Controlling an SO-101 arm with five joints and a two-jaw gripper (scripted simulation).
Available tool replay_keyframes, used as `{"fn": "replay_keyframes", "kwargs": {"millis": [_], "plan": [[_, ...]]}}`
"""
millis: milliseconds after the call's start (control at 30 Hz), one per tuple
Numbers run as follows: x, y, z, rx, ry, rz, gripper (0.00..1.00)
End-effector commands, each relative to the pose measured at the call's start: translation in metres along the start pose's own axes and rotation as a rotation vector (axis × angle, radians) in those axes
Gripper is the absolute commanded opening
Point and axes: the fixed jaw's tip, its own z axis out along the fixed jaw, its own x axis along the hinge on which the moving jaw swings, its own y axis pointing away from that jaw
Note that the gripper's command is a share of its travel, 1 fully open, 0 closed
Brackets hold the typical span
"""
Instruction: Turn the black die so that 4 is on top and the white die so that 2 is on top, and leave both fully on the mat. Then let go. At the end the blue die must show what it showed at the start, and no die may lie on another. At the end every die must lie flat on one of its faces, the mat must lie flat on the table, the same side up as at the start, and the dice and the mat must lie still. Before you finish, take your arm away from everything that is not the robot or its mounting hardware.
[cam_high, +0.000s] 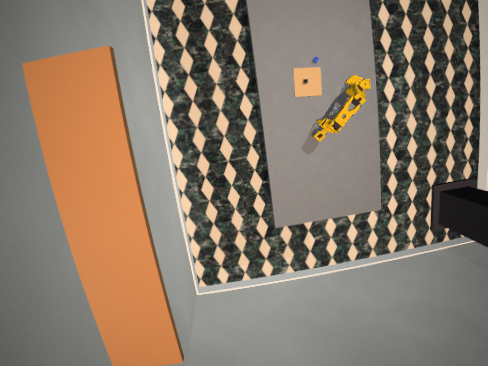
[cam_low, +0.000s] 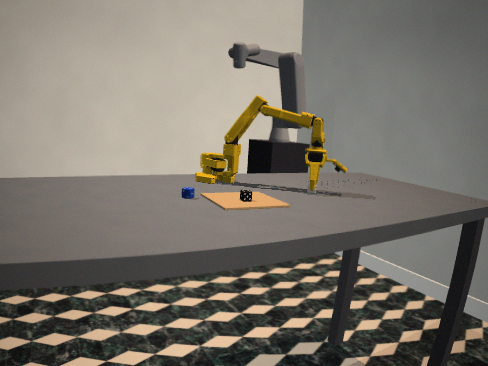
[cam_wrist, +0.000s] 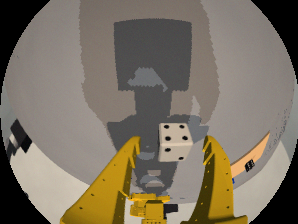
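The white die (cam_wrist: 175, 142) (cam_low: 311, 192) is on the bare table, off the mat. In the wrist view it shows a four-pip face and a two-pip face; I cannot tell surely which is on top. My gripper (cam_high: 320, 135) (cam_low: 313, 188) (cam_wrist: 173, 138) points down and is open, fingers either side of the white die, closer on the right, gripping nothing. The black die (cam_high: 305, 81) (cam_low: 246, 195) (cam_wrist: 250, 165) stands on the tan mat (cam_high: 301, 91) (cam_low: 222, 200) (cam_wrist: 258, 148); its top number is too small to read. The blue die (cam_high: 315, 59) (cam_low: 188, 192) is on the table beside the mat.
The arm's base (cam_high: 358, 83) (cam_low: 217, 170) stands at the same end of the grey table (cam_high: 325, 175) (cam_low: 125, 220) as the blue die. A grey robot arm (cam_low: 291, 85) on a dark pedestal stands behind the table.
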Motion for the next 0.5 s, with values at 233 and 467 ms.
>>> {"fn": "replay_keyframes", "kwargs": {"millis": [233,467], "plan": [[-0.0043,0.0010,-0.0058,-0.003,-0.037,0.000,0.26],[-0.0043,-0.0008,-0.0058,-0.002,-0.037,0.000,0.23]]}}
